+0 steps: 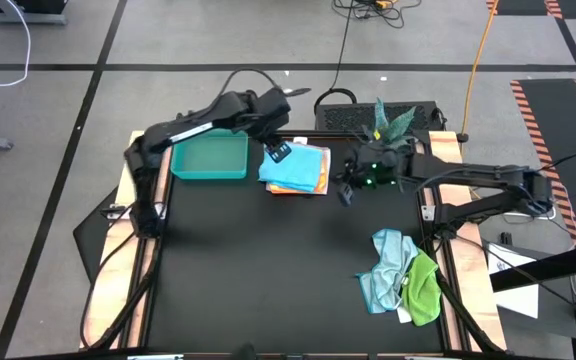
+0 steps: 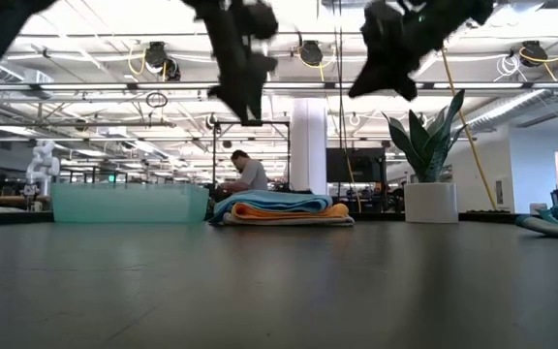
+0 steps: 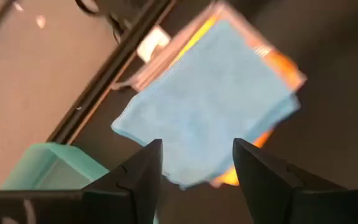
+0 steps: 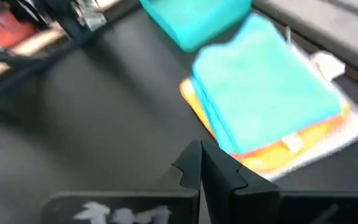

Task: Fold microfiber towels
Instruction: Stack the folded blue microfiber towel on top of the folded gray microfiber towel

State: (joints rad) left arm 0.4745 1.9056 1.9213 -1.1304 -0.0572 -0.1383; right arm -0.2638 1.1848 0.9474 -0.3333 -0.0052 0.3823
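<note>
A stack of folded microfiber towels (image 1: 296, 168) lies at the far middle of the table, bright blue on top (image 3: 210, 93), yellow-orange (image 4: 272, 148) under it and white-grey (image 4: 353, 134) at the bottom. My left gripper (image 3: 196, 171) hangs open above the stack's left part (image 1: 276, 150), well clear of it (image 2: 243, 92). My right gripper (image 4: 201, 165) is shut with nothing in it, and hovers in the air to the right of the stack (image 1: 346, 190). A crumpled pale blue towel (image 1: 388, 262) and a green one (image 1: 424, 290) lie at the near right.
A teal tray (image 1: 210, 158) stands just left of the stack. A potted plant (image 1: 390, 125) stands at the far edge behind my right gripper. The dark table top (image 1: 258, 270) stretches from the stack to the near edge.
</note>
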